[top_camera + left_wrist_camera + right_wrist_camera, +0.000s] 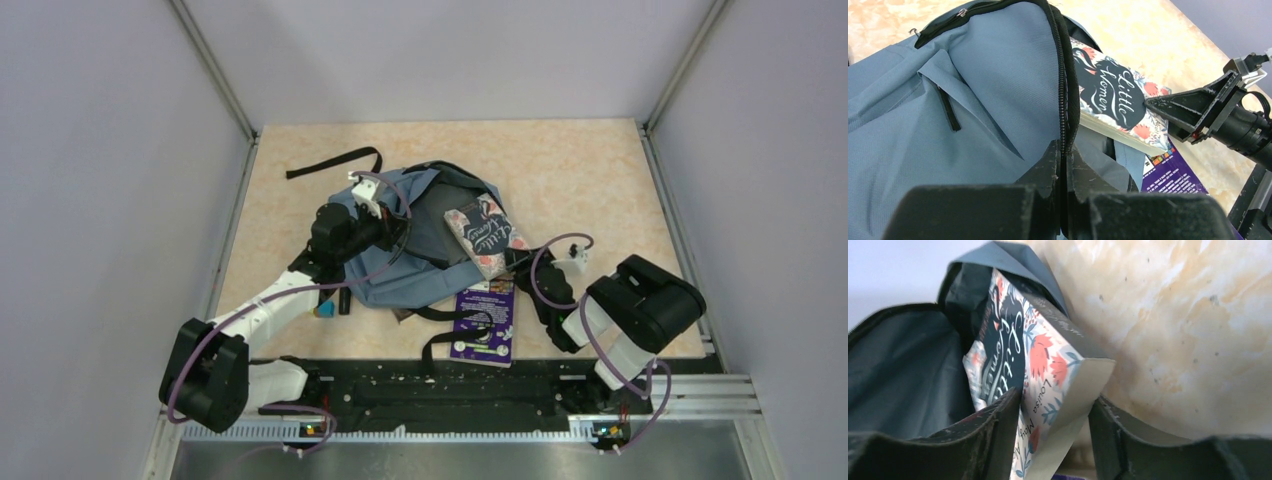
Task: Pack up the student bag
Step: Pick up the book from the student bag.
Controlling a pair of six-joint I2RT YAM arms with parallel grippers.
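Student bag (420,268) lies just left of desk (600,180) centre, mouth open. Left gripper (1064,160) is clamped tight on its zip edge. Floral book (486,236) sits half inside. Right gripper (1055,402) straddles its corner, partly open; grip unconfirmed.

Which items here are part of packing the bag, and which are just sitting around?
In the job: student bag, zip edge pinched by left gripper; Little Women book, partly in the bag, straddled by right gripper.
Lying about: purple book; dark pen-like item and small blue item by the left arm.
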